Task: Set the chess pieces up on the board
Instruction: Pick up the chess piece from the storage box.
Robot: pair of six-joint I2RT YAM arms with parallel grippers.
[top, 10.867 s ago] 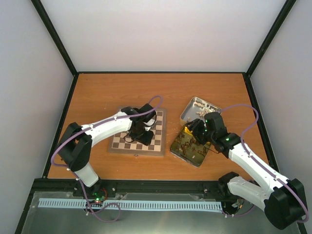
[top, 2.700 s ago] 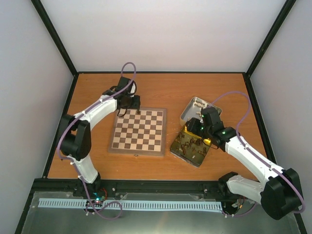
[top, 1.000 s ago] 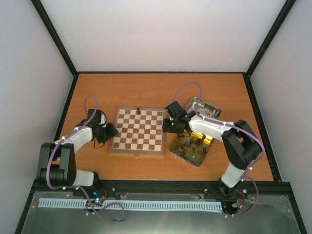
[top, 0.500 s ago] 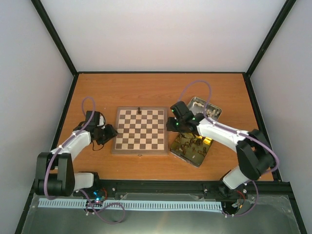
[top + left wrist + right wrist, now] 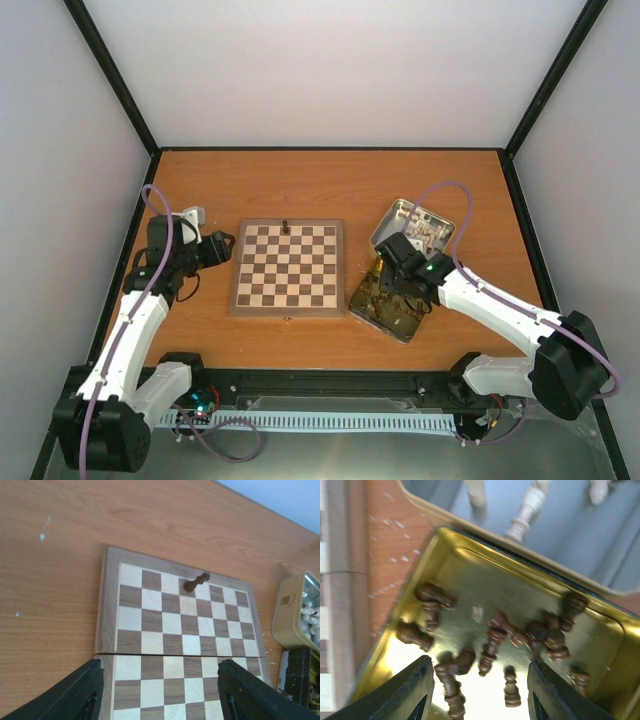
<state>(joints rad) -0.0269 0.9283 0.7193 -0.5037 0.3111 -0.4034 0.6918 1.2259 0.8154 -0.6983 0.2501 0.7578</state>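
The chessboard [image 5: 288, 267] lies mid-table with one dark brown piece [image 5: 286, 225] standing on its far row; both show in the left wrist view, the board [image 5: 185, 645] and the piece [image 5: 196, 582]. My left gripper [image 5: 222, 245] is open and empty just left of the board [image 5: 157, 692]. My right gripper [image 5: 392, 270] is open and empty above the gold-lined tin [image 5: 392, 300]. In the right wrist view the gripper [image 5: 479, 692] hovers over several dark brown pieces [image 5: 492, 647] lying loose in the tin [image 5: 455, 575].
A second, grey-lined tin [image 5: 415, 225] behind the gold one holds cream-white pieces [image 5: 525, 512]. It also shows at the right edge of the left wrist view [image 5: 300, 612]. Black frame rails border the table on all sides.
My right gripper has swung from the board's right edge back over the gold tin. My left arm has pulled back and up to the left of the board. The piece stays put.
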